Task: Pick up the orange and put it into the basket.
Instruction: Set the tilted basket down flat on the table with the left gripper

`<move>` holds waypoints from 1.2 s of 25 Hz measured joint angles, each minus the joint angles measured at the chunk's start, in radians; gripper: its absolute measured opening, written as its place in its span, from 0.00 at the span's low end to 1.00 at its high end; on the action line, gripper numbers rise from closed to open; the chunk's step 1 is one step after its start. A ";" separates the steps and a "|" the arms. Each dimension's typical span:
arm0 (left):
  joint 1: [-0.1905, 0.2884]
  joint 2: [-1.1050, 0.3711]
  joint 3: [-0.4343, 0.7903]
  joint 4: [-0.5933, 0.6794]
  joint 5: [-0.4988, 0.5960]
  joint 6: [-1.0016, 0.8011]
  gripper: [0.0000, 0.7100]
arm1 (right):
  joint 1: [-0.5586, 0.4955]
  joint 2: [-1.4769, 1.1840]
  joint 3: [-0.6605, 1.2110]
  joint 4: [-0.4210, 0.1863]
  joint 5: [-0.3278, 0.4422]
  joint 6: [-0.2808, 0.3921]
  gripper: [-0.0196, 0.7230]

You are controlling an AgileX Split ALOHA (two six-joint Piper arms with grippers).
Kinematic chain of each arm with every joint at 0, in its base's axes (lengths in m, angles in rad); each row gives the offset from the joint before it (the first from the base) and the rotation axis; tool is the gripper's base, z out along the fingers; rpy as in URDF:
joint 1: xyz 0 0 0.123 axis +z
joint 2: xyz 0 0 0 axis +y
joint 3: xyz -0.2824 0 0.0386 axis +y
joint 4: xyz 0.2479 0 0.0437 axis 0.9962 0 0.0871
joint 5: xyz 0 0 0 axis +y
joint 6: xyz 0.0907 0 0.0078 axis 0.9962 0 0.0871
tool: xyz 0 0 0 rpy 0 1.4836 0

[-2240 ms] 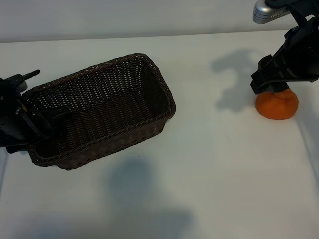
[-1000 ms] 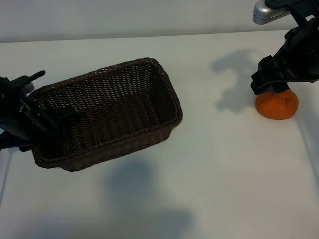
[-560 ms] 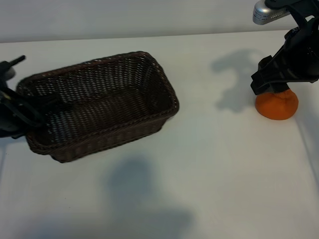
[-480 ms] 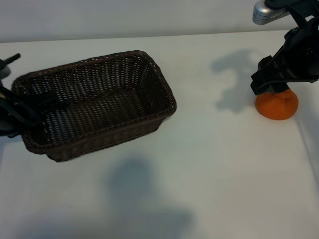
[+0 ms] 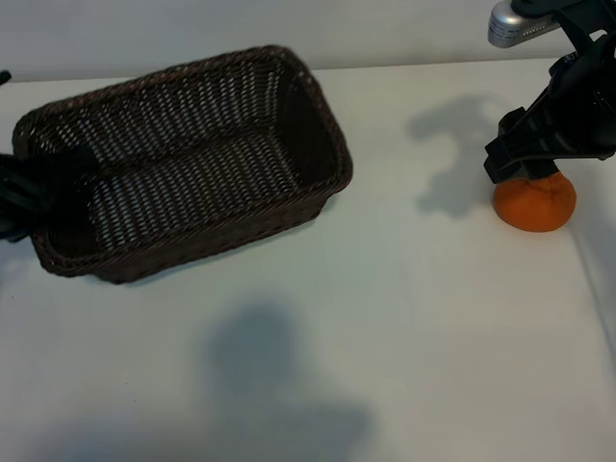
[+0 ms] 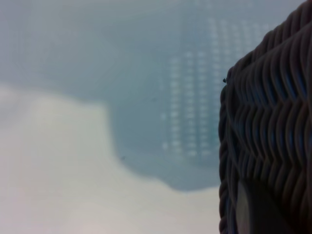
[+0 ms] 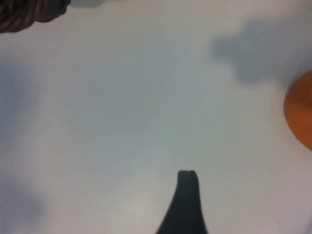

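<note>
The dark brown wicker basket (image 5: 192, 115) hangs tilted above the table at the left. My left gripper (image 5: 24, 197) is shut on the rim at its left end. In the left wrist view the basket's weave (image 6: 273, 126) fills one side, with the table and the basket's shadow far below. The orange (image 5: 535, 201) rests on the table at the far right. My right gripper (image 5: 525, 171) hovers well above the table, off to the orange's side, open, touching nothing. In the right wrist view one dark finger (image 7: 185, 200) shows, with the orange (image 7: 301, 109) off to its side.
The white table (image 5: 385, 308) carries only shadows in the middle and front. A metal part of the right arm (image 5: 515, 21) sits at the top right. The basket's corner (image 7: 29, 10) shows in the right wrist view.
The left gripper closed on the basket's end and raised it off the table, swinging it towards the back left. The right arm and the orange have not moved.
</note>
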 joint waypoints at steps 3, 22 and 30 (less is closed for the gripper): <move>0.000 0.010 -0.056 -0.025 0.036 0.057 0.21 | 0.000 0.000 0.000 0.000 0.000 0.000 0.83; -0.093 0.323 -0.479 -0.122 0.282 0.269 0.21 | 0.000 0.000 -0.001 0.000 0.000 0.000 0.83; -0.174 0.435 -0.505 -0.123 0.261 0.249 0.21 | 0.000 0.000 -0.001 0.000 0.000 0.000 0.83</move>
